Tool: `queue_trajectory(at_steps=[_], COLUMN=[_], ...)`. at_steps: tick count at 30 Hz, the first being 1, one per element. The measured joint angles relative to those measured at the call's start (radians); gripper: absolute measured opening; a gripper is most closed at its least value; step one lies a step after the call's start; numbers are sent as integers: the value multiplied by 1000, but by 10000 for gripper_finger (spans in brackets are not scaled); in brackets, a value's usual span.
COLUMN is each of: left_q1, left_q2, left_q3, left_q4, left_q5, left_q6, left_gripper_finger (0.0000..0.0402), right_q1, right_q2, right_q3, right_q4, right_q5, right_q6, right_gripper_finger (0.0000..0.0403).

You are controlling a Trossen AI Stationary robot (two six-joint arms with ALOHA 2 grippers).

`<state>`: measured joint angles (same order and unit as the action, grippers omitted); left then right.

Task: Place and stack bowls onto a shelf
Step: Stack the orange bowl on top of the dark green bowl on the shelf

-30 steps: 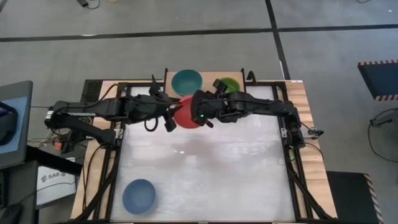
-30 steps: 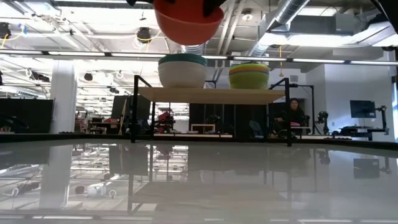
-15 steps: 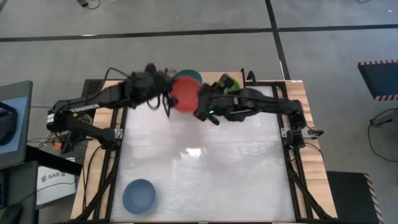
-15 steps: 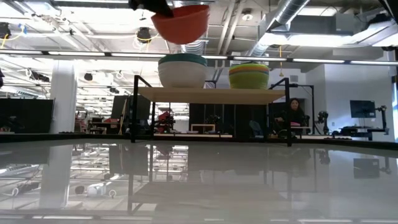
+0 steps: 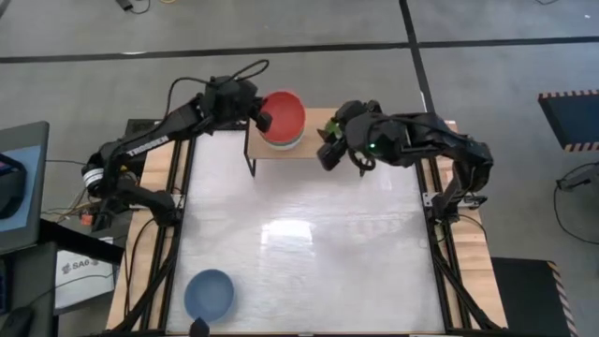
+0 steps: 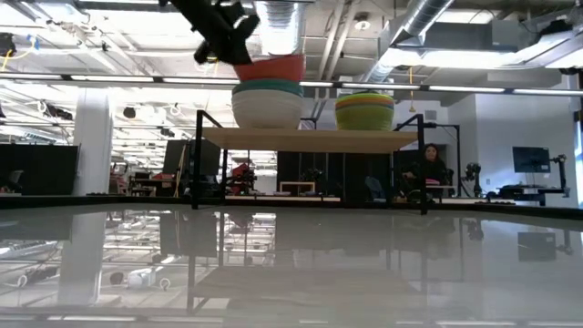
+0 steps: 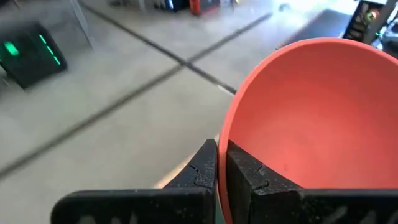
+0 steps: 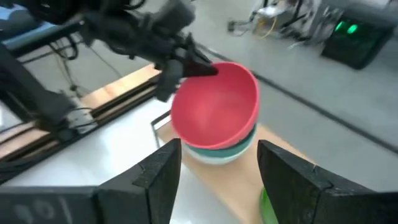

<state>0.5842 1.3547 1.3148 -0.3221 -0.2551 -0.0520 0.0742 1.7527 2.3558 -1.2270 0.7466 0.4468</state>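
A red bowl (image 5: 283, 116) sits tilted in a teal bowl (image 6: 267, 88), which is stacked on a cream bowl (image 6: 267, 111) at the left end of the shelf (image 6: 310, 138). My left gripper (image 5: 263, 119) is shut on the red bowl. A green and yellow stack (image 6: 364, 111) stands on the shelf's right part. My right gripper (image 8: 224, 180) hangs open in the air just right of the red bowl and in front of the green stack, touching nothing. A blue bowl (image 5: 208, 293) rests on the table near its front left corner. My left gripper pinches the red bowl's rim (image 7: 225, 163) on the bowl's left side, one finger (image 7: 249, 177) inside the bowl and one (image 7: 202, 169) outside. The fingers come from the table's left, slanting a little down. The bowl tilts, its lower part inside the teal bowl.
The shelf stands at the table's far edge on thin black legs (image 5: 250, 154). The white tabletop (image 5: 309, 243) spreads in front of it. Black frame rails (image 5: 178, 225) run along both sides of the table.
My left gripper has taken the red bowl by its rim and swung it toward the far edge and down into the teal bowl on the shelf. My right gripper has let go of the bowl, opened, and drawn back up and toward the table's right.
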Motion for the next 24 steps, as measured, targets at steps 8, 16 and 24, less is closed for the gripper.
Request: queue_trajectory(at_steps=[8, 16, 24], left_q1=[88, 128, 140], left_q2=[61, 72, 58], left_q3=[0, 0, 0], left_q4=[-93, -111, -116], left_q5=[183, 193, 296], left_q6=[-169, -191, -264], left_gripper_finger=[0, 29, 140], right_q1=[42, 84, 51], right_q2=[-8, 1, 5], right_q3=[-2, -23, -224], right_q4=[-101, -136, -188], right_q5=[-56, -73, -196], right_q6=[124, 157, 250], right_gripper_finger=[232, 232, 232])
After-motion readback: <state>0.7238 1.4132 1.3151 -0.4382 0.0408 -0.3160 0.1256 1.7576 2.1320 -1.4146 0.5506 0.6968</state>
